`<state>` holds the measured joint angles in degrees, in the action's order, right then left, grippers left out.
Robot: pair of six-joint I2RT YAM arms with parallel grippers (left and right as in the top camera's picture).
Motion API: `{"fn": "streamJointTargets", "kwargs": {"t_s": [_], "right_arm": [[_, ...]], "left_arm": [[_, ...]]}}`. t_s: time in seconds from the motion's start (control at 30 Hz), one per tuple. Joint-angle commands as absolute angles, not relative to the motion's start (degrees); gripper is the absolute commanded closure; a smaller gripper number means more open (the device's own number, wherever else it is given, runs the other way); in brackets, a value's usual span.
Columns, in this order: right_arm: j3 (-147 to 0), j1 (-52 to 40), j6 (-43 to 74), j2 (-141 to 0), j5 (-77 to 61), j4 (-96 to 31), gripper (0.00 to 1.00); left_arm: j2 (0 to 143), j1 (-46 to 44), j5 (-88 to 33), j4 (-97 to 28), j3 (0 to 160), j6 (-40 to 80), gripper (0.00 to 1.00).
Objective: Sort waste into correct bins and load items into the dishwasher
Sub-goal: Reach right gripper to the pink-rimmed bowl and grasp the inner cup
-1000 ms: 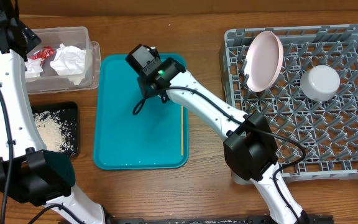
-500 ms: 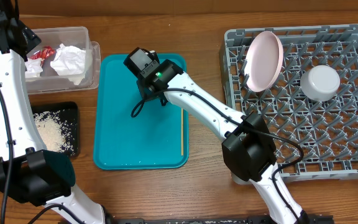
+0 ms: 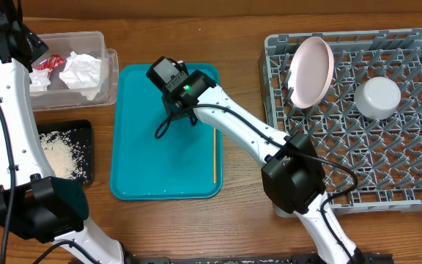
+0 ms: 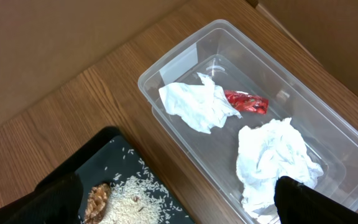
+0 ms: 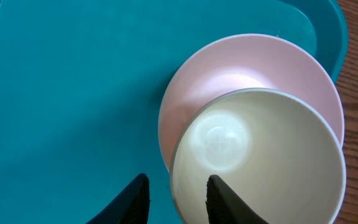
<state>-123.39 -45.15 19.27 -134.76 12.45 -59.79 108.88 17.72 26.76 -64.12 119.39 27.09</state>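
Right gripper (image 5: 177, 190) hangs over the upper part of the big teal plastic tray (image 3: 160, 161), jaws spread, one on either side of the left rim of a round cream-white bowl (image 5: 266, 162); whether they touch it cannot be told. That bowl sits in a round pale pink dish (image 5: 210, 71) on the tray. Left gripper (image 4: 176, 193), upper left of the overhead frame, has jaws wide apart and empty above the clear plastic rectangular tub (image 4: 179, 59). The tub holds two crumpled white paper napkins (image 4: 197, 106) and a small red wrapper (image 4: 246, 102). Loose white rice (image 3: 57, 154) lies in the shallow black rectangular tray (image 3: 86, 139). Large grey plastic dish rack (image 3: 387, 176), right side of the tabletop (image 3: 240, 44), holds an upright pink plate (image 3: 310, 70) and an upturned white bowl (image 3: 377, 97).
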Motion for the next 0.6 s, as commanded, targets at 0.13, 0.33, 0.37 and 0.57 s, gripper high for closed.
{"fn": "streamJointTargets", "kwargs": {"t_s": [0.13, 0.33, 0.37, 0.57], "right_arm": [[-123.70, -45.39, 19.53, -136.27, 13.04, -59.88, 0.68], [-123.76, -45.36, 19.53, -136.40, 13.04, -59.92, 0.81], [-123.76, -45.36, 19.53, -136.40, 13.04, -59.94, 0.84], [-126.13, -45.36, 19.51, -136.20, 13.08, -62.67, 0.96]], "left_arm": [[108.86, 17.45, 26.94, -64.07, 119.68, 27.88, 0.00], [108.86, 17.45, 26.94, -64.07, 119.68, 27.88, 0.00], [108.86, 17.45, 26.94, -64.07, 119.68, 27.90, 0.00], [108.86, 17.45, 26.94, -64.07, 119.68, 27.90, 0.00]]}}
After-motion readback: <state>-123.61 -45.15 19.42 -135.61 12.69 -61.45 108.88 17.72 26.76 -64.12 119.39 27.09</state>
